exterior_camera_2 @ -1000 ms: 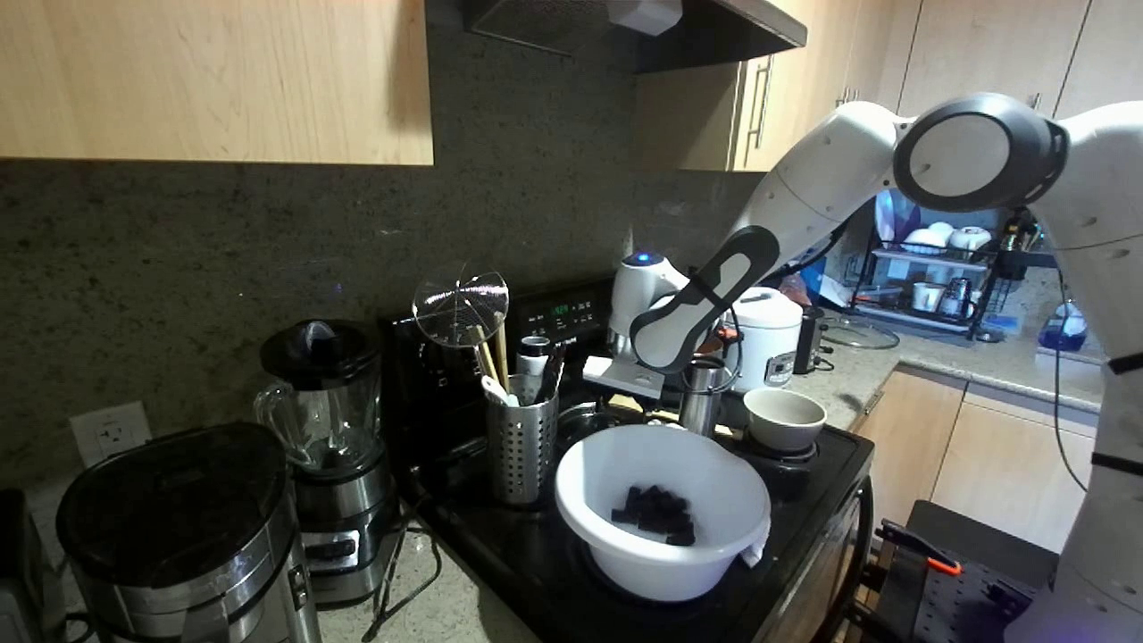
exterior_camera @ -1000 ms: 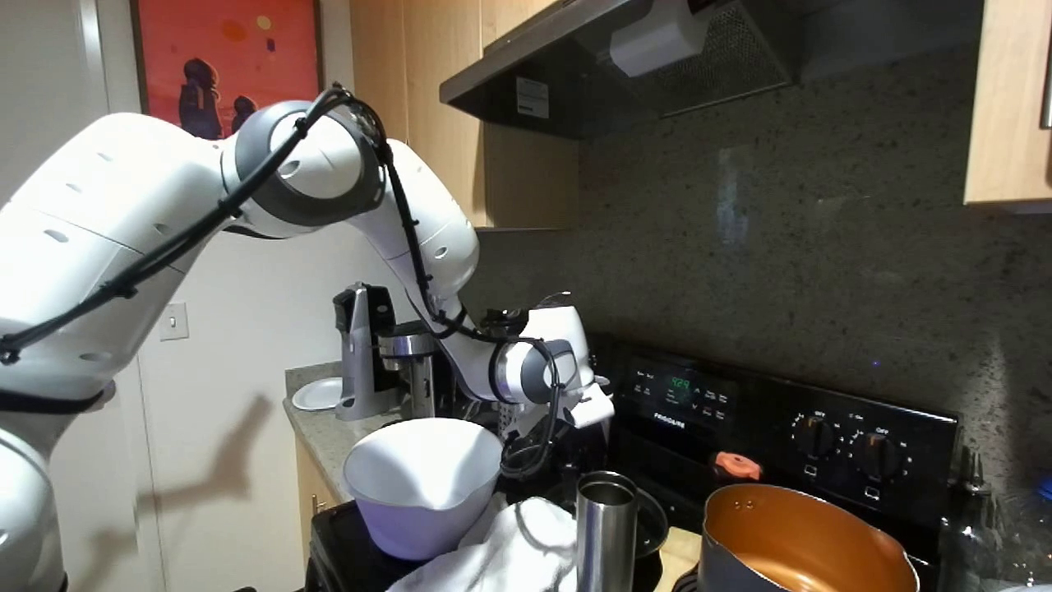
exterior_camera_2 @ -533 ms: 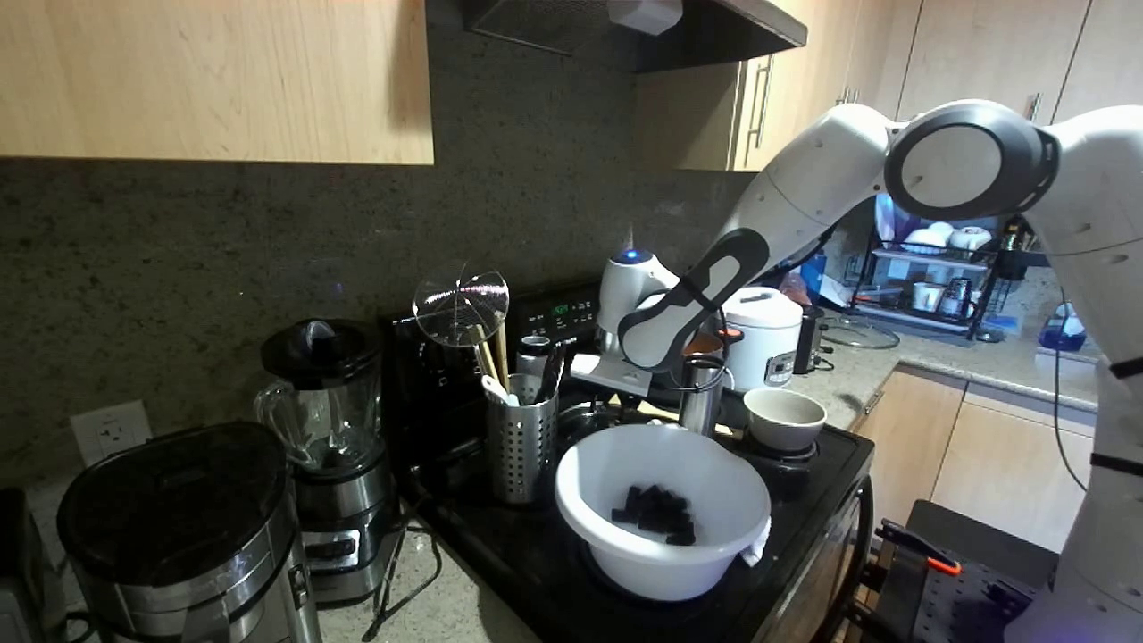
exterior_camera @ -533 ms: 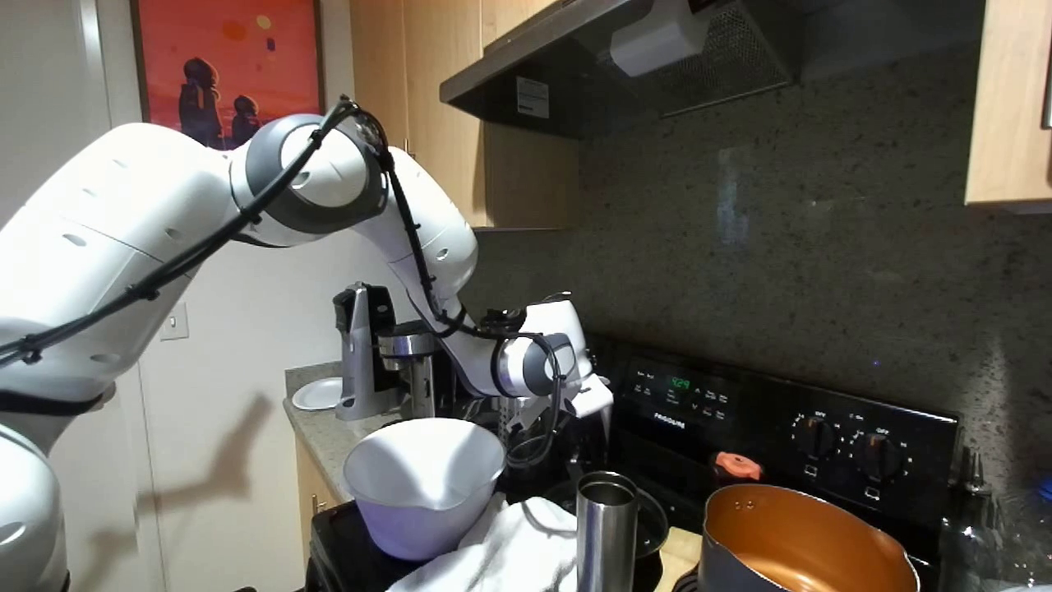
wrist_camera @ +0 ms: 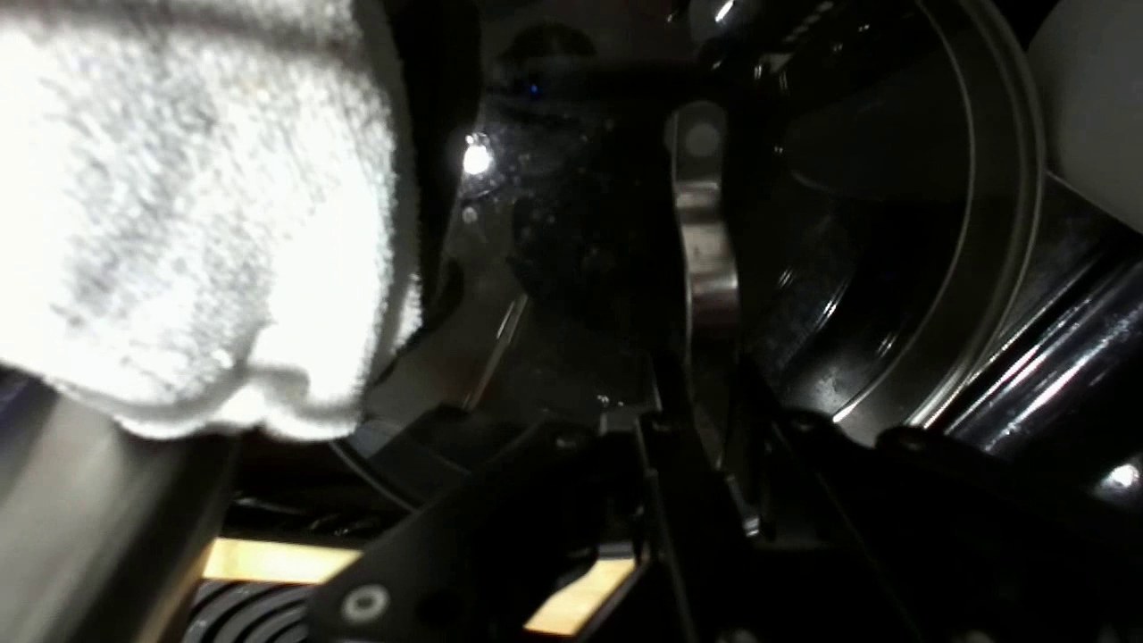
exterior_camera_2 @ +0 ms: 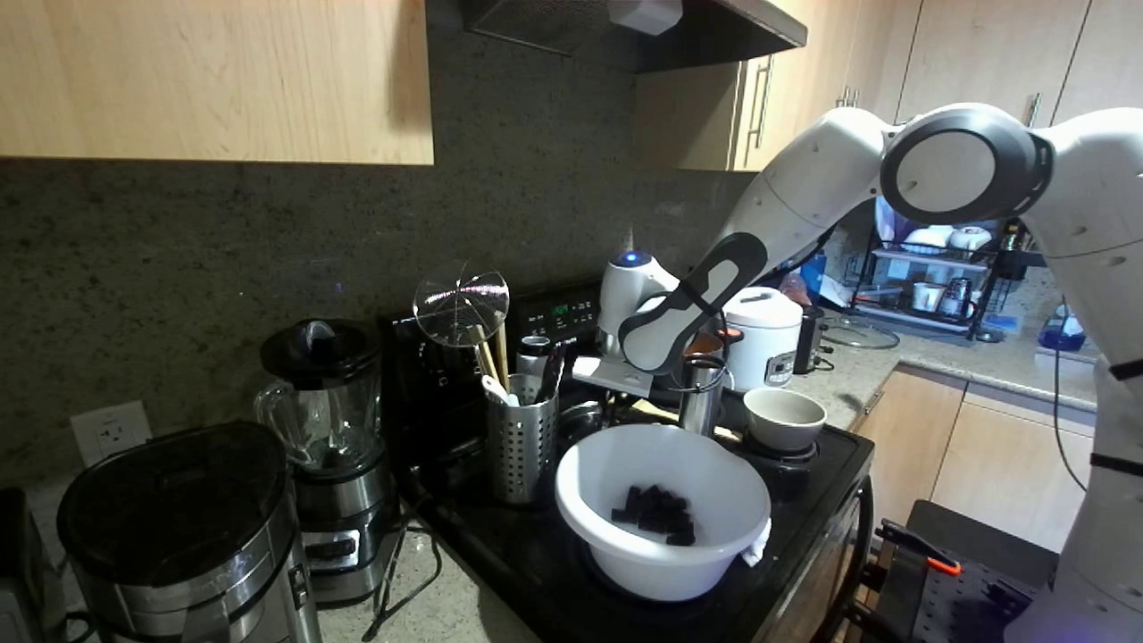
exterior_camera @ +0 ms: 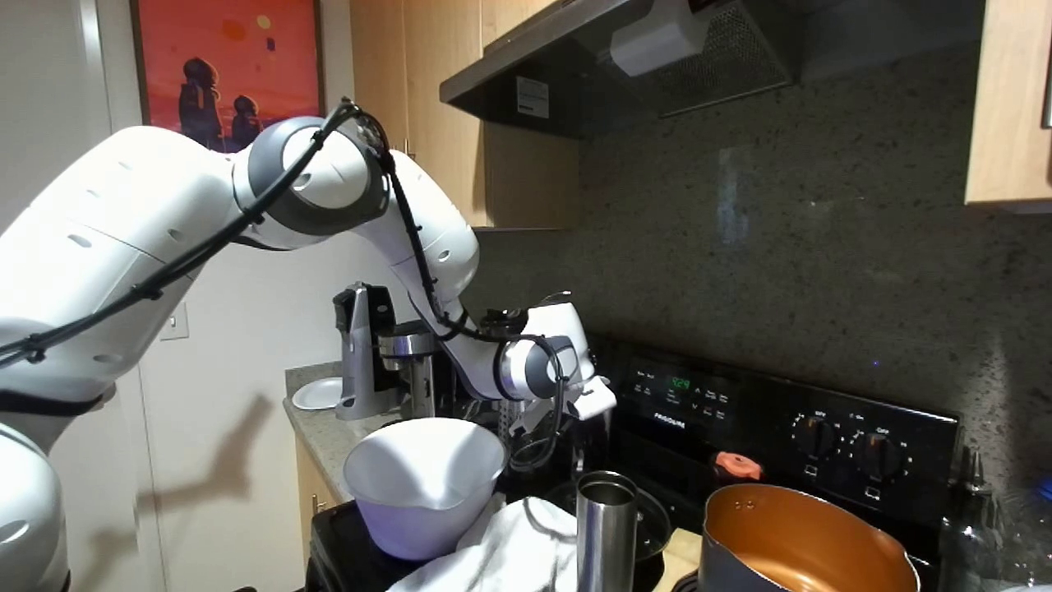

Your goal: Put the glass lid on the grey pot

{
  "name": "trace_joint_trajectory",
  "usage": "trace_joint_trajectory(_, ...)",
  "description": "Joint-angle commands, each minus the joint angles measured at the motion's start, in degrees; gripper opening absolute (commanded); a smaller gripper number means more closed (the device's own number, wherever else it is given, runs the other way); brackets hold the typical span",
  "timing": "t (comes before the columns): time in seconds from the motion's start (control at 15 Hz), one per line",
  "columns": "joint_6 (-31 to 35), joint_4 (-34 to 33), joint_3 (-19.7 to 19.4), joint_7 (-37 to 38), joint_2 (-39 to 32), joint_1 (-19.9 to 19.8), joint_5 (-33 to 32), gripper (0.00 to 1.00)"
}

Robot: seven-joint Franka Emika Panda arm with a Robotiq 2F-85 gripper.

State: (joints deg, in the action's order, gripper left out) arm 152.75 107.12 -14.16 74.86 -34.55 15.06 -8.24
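Over the stove, the glass lid, its handle pinched in the narrowed gripper, shows farther past the obstructing steel cylinder than moments earlier; grey pot at 3 o'clock in an exterior view, white towel at 9 o'clock in the wrist view.

Glass lids: 2
Grey pot: 1
Large white bowl: 1
Black blocks: several, too clustered to count
White cloth: 1
Blender: 1
Range hood: 1
Pictured figures: 2
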Motion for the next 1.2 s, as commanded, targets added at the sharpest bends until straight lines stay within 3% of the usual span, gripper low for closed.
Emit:
trace_joint_trajectory(0.0, 0.1, 0.5, -1.0, 2.4, -0.6, 0.8, -1.1, 0.04)
trace_joint_trajectory(0.33, -0.6, 0.8, -0.9, 2.2, 0.0, 0.8, -1.0, 0.04)
trace_joint_trajectory(1.13, -10.6, -1.6, 0.0, 2.2, 9.0, -0.1, -1.7, 0.04)
